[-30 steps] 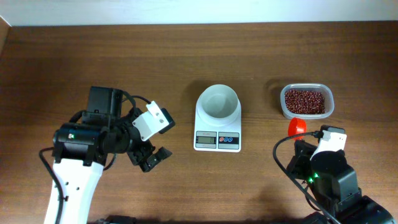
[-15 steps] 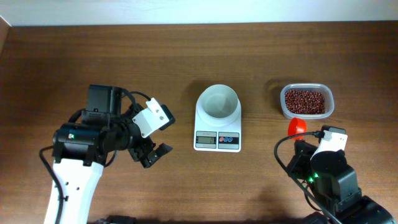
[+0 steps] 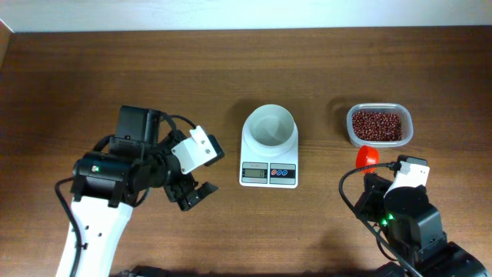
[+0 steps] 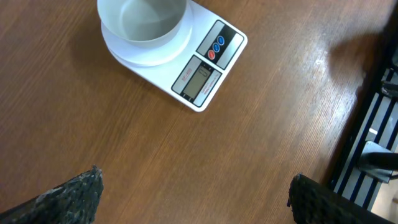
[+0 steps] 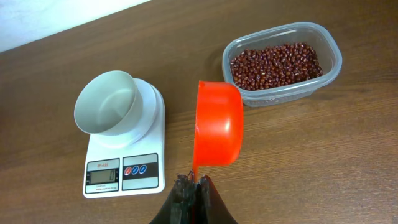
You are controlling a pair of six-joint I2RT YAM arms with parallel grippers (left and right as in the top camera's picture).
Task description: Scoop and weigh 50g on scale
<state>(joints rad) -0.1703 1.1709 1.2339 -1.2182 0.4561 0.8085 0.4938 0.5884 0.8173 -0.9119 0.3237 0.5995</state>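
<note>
Left fingers (image 4: pixel 74 193) are hanging spread wide, gripping nothing, above the bench (image 3: pixel 231 69) just left of the scale (image 3: pixel 269 174). That scale is sitting mid-bench, carrying an empty white bowl (image 3: pixel 269 127) that is waiting for beans. Right fingers (image 5: pixel 180 205) are clamping a red scoop (image 5: pixel 217 130) by its handle, holding it on edge near the tub of red beans (image 3: pixel 378 125), probably readying a dip.

A round white bowl (image 3: pixel 269 127) stands upright and empty near the middle of the brown wood-grain counter (image 3: pixel 231 69) — well apart from a clear plastic tub (image 3: pixel 407 127) to its right, filled with dark red beans (image 3: pixel 376 125). A red-orange scoop (image 3: pixel 367 156) is tipped on its side just in front of the tub.
</note>
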